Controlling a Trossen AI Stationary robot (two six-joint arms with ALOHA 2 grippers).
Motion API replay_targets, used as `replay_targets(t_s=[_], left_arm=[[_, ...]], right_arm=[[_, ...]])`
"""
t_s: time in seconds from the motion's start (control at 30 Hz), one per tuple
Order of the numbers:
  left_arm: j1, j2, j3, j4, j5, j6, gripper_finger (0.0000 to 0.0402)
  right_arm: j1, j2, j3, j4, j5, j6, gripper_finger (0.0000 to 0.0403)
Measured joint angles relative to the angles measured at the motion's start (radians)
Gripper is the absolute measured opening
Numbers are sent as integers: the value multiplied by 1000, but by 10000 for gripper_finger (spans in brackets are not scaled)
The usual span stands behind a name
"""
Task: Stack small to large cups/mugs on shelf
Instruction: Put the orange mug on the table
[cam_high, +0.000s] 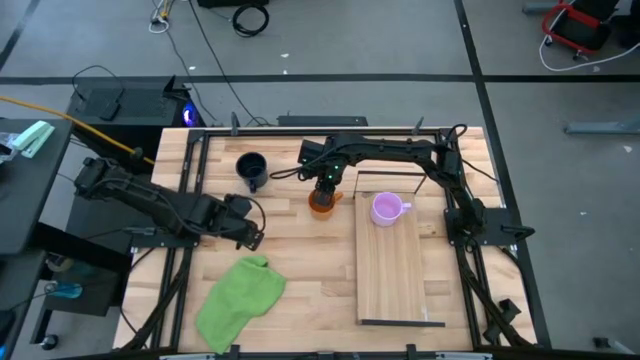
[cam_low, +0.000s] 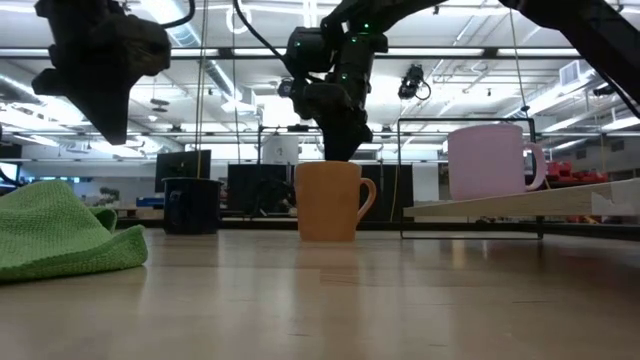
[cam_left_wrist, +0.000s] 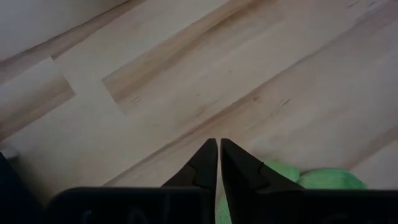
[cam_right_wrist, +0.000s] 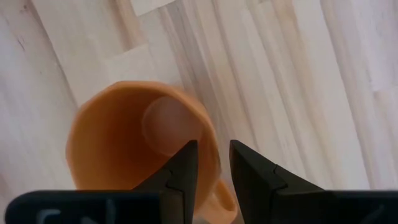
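Straddling the rim of the orange mug (cam_right_wrist: 140, 146), the right gripper (cam_right_wrist: 214, 163) stands directly above it with 1 finger inside the wall and 1 outside, on the handle side; the jaws are spread about the wall and not visibly pressed onto it.

- Orange mug (cam_high: 322, 202): upright on the tabletop (cam_high: 300, 255), just beside the shelf's near edge, handle pointing toward the shelf. Interior bare, nothing in it. Judged rigid, light, smooth-walled and somewhat slippery; likely breakable if dropped. The rim wall next to the handle looks the best hold, as it is thin enough for the jaws, and the handle would stop the mug turning.
- Light purple mug (cam_high: 386, 209): upright on the shelf (cam_high: 390, 270) at its far end, handle toward the right arm's base. Appears empty from above. It would receive the next mug only if that one fits within its mouth, which cannot be told here.
- Black mug (cam_high: 250, 167): upright on the tabletop, well apart from the shelf, across from the orange mug. Contents hidden by its dark interior.
- Left gripper (cam_left_wrist: 218, 163): jaws nearly together, holding nothing, hovering above the tabletop near the green cloth (cam_high: 240, 290), waiting.
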Motion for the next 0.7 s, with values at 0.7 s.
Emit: replay_targets(t_s=[0.7], left_arm=[[-8, 0, 0, 21, -10, -4, 26]], right_arm=[[2, 0, -17, -21, 4, 23, 100]])
